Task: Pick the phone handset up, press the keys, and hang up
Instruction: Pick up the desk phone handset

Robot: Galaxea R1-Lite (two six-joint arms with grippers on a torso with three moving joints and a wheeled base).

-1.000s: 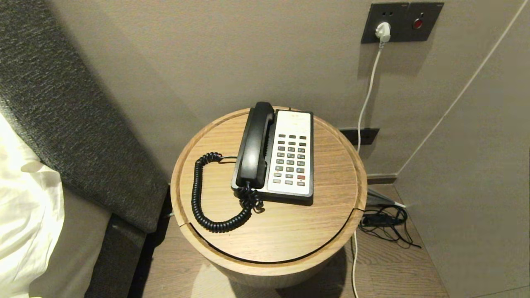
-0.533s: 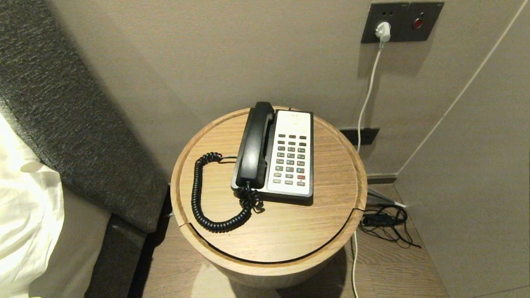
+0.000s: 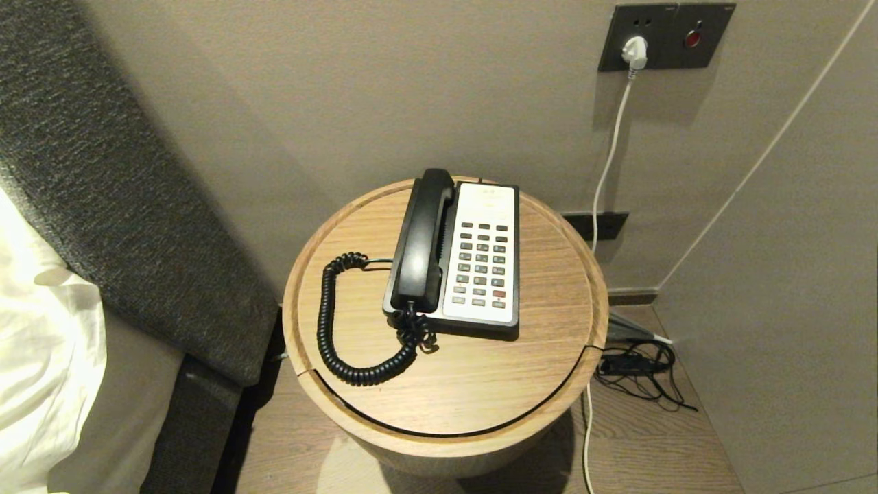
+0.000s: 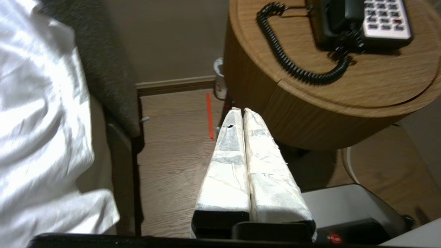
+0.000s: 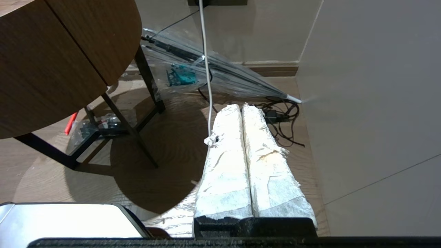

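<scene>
The glossy black phone handset (image 3: 420,241) lies in its cradle on the left side of the black-and-white phone base (image 3: 509,322), on a round wooden side table (image 3: 453,384). Its coiled cord (image 3: 329,322) loops across the tabletop to the left. The keys (image 3: 482,263), dark grey with one red, sit in the white faceplate to the handset's right. In the left wrist view the handset (image 4: 336,19) and the keys (image 4: 384,15) show at the far edge. My left gripper (image 4: 241,110) is shut and empty, beside the table, higher than its top. My right gripper (image 5: 240,106) is shut and empty, at about tabletop height.
A grey upholstered headboard (image 3: 116,192) and white bedding (image 3: 41,357) stand to the table's left. A wall plate (image 3: 665,36) with a white plug and a red button is at upper right. Cables (image 3: 638,370) lie on the floor right of the table, with a folded clear umbrella (image 5: 220,74).
</scene>
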